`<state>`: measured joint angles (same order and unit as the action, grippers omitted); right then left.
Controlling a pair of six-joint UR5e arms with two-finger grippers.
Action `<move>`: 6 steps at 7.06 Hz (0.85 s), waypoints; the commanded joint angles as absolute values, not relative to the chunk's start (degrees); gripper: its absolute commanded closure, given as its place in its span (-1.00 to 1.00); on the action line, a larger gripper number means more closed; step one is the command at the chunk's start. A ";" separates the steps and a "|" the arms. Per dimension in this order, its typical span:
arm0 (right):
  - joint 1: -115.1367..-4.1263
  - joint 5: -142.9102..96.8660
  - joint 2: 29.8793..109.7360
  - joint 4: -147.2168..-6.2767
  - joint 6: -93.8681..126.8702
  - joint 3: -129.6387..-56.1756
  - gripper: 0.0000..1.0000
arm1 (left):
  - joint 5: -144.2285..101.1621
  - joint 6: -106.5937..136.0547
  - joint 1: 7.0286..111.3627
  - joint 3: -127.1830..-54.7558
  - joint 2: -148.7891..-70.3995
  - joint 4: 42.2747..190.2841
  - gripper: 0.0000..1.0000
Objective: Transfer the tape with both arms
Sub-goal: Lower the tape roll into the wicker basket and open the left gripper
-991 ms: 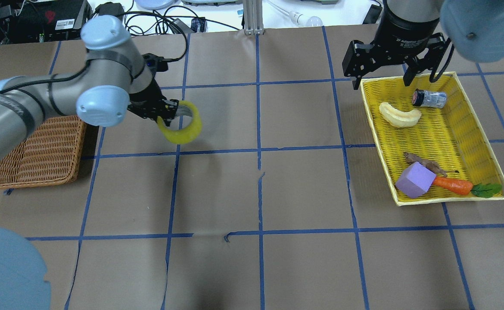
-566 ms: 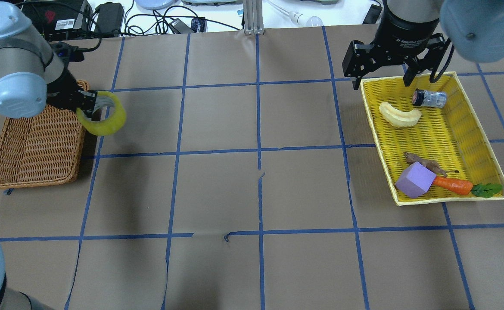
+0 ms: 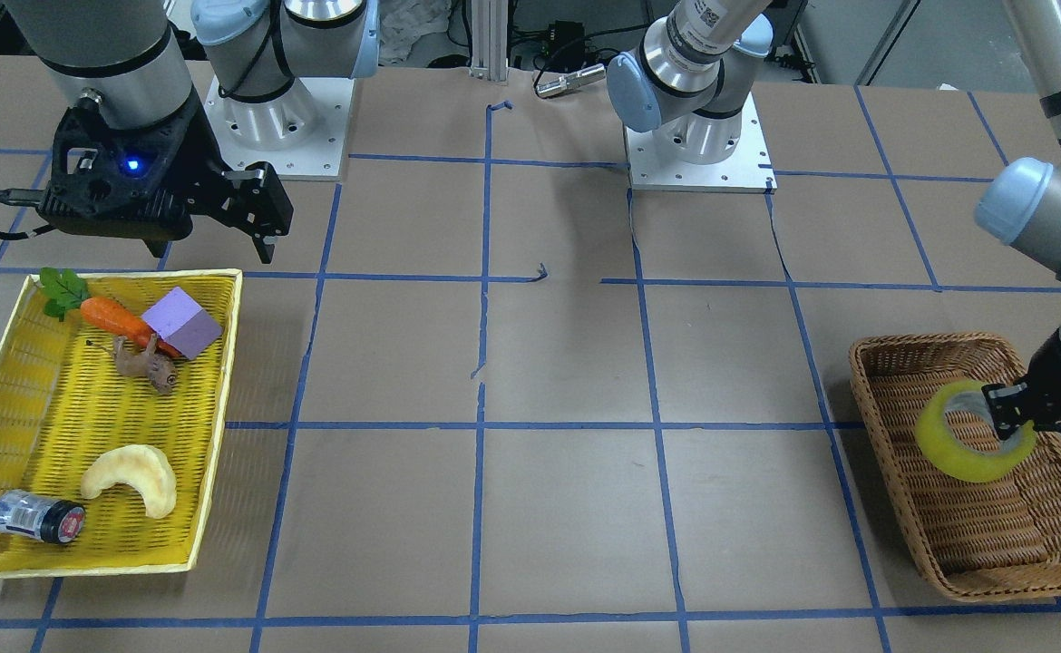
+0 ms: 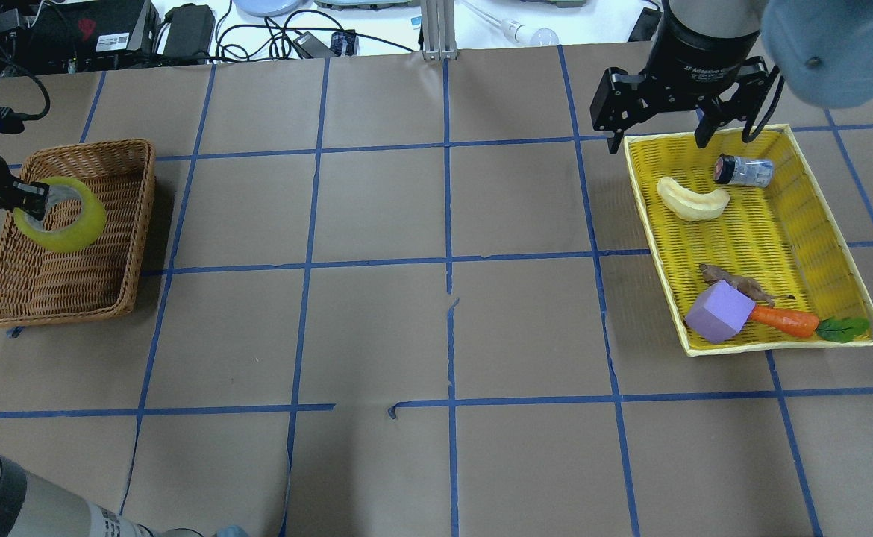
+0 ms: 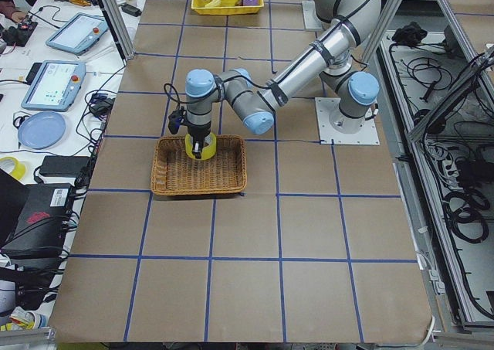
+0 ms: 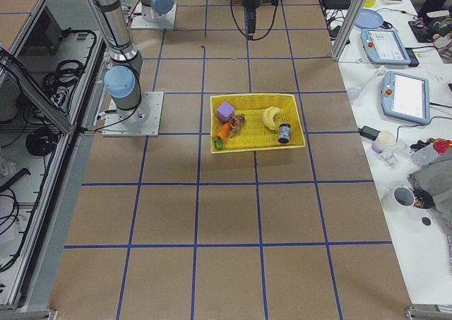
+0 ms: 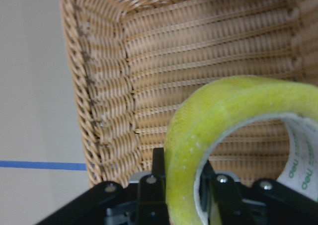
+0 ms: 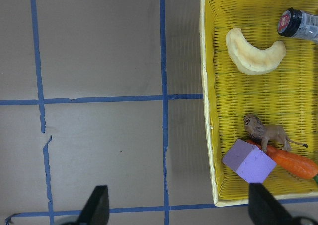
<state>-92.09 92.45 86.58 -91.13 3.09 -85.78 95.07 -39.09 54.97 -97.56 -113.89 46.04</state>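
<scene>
**A:** The tape?
**B:** A translucent yellow-green roll [image 4: 71,227] with a whitish printed core. The left gripper [image 4: 33,200] is clamped on its wall, over the wicker basket [image 4: 138,224].
**A:** Unclear?
**B:** Whether it touches the weave. The right gripper [image 4: 660,142] gapes empty beside the yellow tray [image 4: 795,224].

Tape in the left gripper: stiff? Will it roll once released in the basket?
Probably stiff: the tape holds its ring shape with the left gripper pinching one wall. Released on edge it may roll, but the wicker basket walls should stop it.
</scene>
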 commanded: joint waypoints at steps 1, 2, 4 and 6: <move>-92.11 91.24 86.57 -92.37 3.51 -85.78 -1.00 | 94.57 -39.91 53.35 -98.78 -116.53 44.82 0.43; -92.20 90.36 86.49 -93.07 3.69 -85.78 -1.00 | 94.31 -39.47 53.52 -99.05 -116.63 44.65 -0.04; -92.20 90.26 86.48 -93.08 3.69 -85.78 -1.00 | 91.50 -33.69 53.96 -98.44 -114.80 44.65 -1.00; -92.20 90.35 86.48 -92.99 3.78 -85.87 -1.00 | 91.93 -30.87 57.28 -96.69 -111.64 45.52 -1.00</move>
